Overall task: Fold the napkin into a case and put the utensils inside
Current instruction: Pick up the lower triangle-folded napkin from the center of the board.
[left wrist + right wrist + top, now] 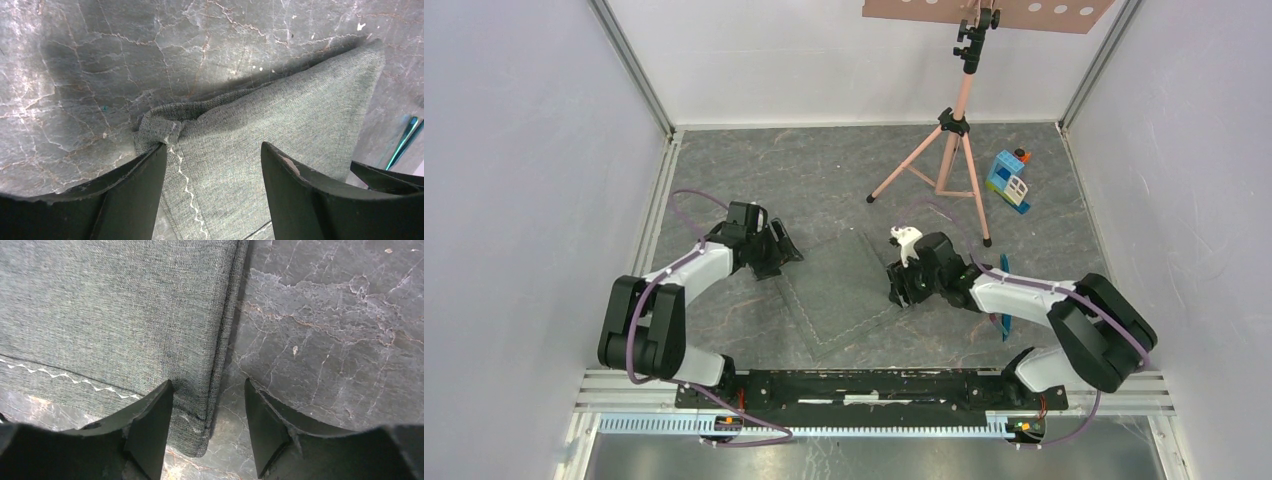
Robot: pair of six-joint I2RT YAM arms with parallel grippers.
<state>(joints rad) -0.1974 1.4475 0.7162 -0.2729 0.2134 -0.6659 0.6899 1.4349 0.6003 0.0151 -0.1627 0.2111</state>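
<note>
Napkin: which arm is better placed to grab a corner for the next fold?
Left, probably: the left gripper is open astride the napkin at its rumpled, curled corner, easy to pinch. The right gripper is open too, but the hem lies flat on the table.

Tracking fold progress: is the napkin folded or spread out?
Folded: the napkin lies in layers as one flat square, only the corner by the left gripper bunched up.

Grey marbled floor (824,170) carries napkin (839,290) at centre, one corner bunched; utensils (1004,327) to its right; tripod (951,150), toy house (1008,180) stand behind.
</note>
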